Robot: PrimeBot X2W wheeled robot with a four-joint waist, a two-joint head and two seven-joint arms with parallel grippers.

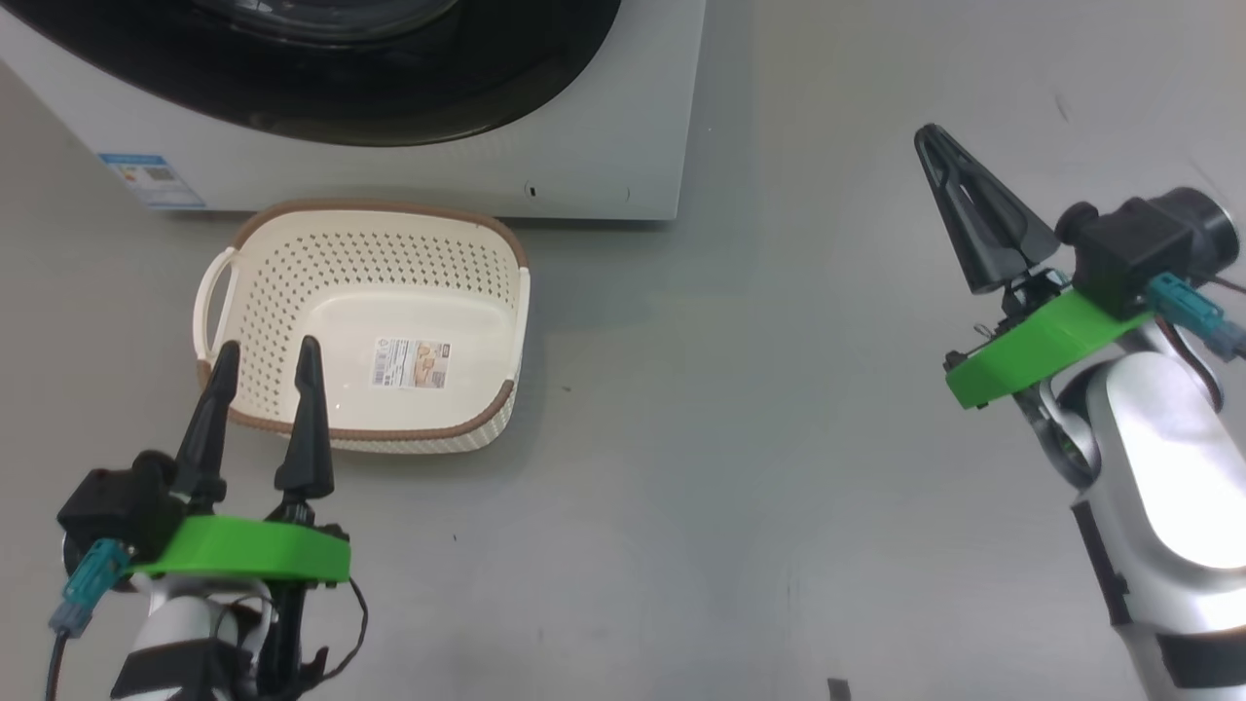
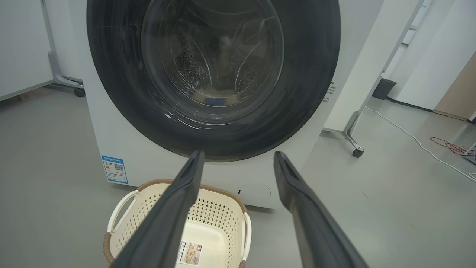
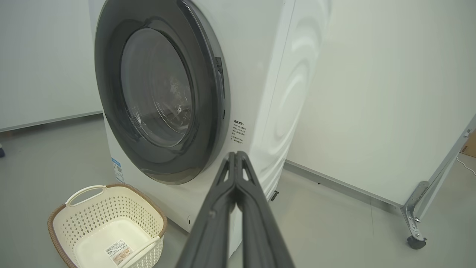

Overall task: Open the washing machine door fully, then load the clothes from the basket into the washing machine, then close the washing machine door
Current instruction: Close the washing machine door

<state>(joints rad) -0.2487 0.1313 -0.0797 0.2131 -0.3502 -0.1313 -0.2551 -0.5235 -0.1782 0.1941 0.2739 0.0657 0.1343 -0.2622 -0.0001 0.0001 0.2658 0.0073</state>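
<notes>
- Hovering low at the left, my left gripper [image 1: 270, 344] has its fingers spread wide with nothing between them, tips over the near left corner of the basket [image 1: 321, 263].
- The basket sits on the floor just in front of the washing machine [image 1: 604, 127], empty down to the label sticker [image 1: 412, 362] on its bottom.
- In my left wrist view the washing machine door [image 2: 305, 74] looks flush against the front. A pale heap low in the drum behind the glass is probably the clothes [image 2: 219, 97], though it is too dim to be sure.
- Well off to the right, my right gripper [image 1: 925, 131] has its fingers pressed together on nothing, clear of the machine.
- I judge the loading finished and the closing step done or nearly so. The next move calls for checking that the door has latched, pushing on the ring's free edge if it has not.
</notes>
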